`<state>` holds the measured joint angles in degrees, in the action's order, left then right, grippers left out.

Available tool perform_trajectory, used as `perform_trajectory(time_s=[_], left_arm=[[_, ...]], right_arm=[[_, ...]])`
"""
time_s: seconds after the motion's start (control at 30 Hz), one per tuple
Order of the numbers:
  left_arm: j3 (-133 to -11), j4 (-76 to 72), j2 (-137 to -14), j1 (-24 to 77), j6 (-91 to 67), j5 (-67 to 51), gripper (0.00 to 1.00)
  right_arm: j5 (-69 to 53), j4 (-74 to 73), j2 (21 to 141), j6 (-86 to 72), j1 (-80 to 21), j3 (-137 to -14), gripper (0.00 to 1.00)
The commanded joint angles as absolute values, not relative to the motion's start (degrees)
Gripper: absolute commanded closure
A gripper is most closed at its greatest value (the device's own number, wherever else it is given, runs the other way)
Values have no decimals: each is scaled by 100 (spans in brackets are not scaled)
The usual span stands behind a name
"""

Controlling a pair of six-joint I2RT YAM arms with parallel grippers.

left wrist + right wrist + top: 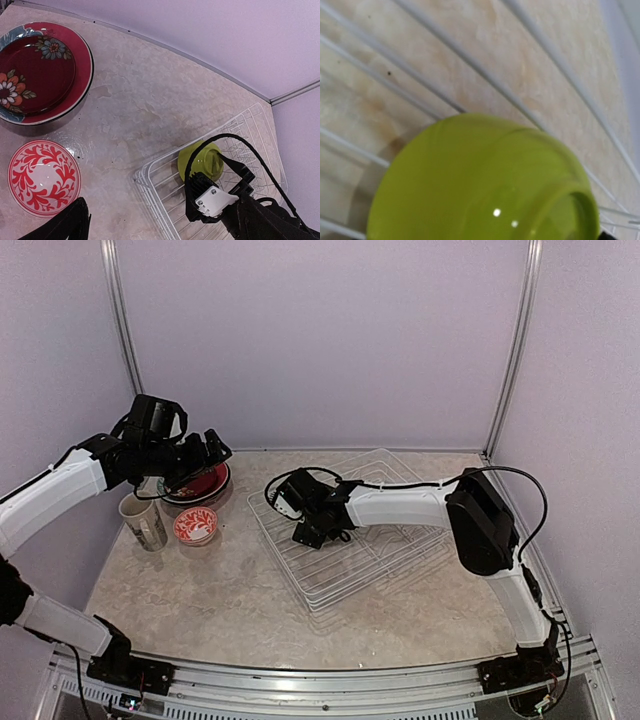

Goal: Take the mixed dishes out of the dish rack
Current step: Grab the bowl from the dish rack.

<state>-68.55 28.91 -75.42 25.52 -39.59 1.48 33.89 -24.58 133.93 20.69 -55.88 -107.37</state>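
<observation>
Lime-green is all I get under the right gripper. Its jaws stand wide with nothing in them, but the wrist view shows no fingertips, so I can't say whether either pad touches anything. Directly below and very close lies the lime-green bowl, turned over with its foot ring up and tipped to one side, rim down on the wires. In the left wrist view it sits in the corner of the dish rack nearest the unloaded dishes, and it looks like the only dish inside. Being round, it has no long axis, so I judge the grip can straddle the dome at a slant from above. The left gripper, also wide and empty, hovers well apart over the plates. The mug and small bowl stand beside them on the table. The right arm is clearly nearer.
</observation>
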Motion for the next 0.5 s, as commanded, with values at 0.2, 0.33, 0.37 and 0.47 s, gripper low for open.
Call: perform_trajectory(time_s=[0.2,0.33,0.37,0.47], left_arm=[[-6950,2955,-7563,2555,-3902,110,1],[-6969,2928,-7583,2554,-3898,80,1],[-6977,2918,-7584,2549,-3894,67,1],[-6987,2885,-7624,2554,-3900,42,1]], right_arm=[[4063,-2442,13577,2294,-5629,-10921,0],[4265,-2433,13403,2252,-5633,-10804,0],[4305,-2415,13348,2243,-5625,-10768,0],[4379,-2330,13182,2233,-5628,-10639,0]])
